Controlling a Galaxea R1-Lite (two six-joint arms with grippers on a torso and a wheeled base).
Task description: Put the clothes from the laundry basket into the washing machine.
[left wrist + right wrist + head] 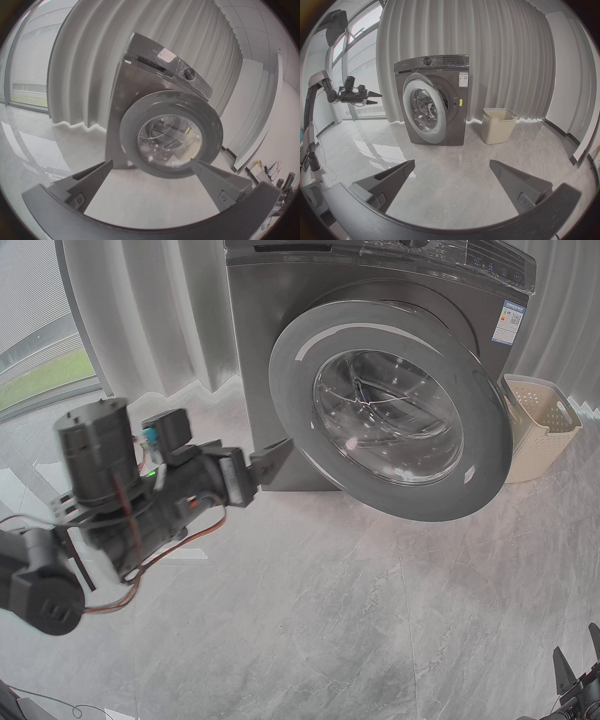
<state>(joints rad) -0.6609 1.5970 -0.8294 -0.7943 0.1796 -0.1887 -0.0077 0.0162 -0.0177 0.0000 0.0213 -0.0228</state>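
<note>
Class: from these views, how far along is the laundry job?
Done: the washing machine door stands swung open, and the laundry basket shows no clothes inside. In hand: nothing; the left gripper is open near the door's edge, the right gripper open and empty. Left: probably shutting the door; whether clothes are inside is unclear.

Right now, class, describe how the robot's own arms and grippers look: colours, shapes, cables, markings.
The left arm is dark grey and black, with a cylindrical joint housing, red and orange cables and a green light. The left gripper and right gripper match: dark grey wedge-shaped jaws with ribbed tips, one screw in each.
</note>
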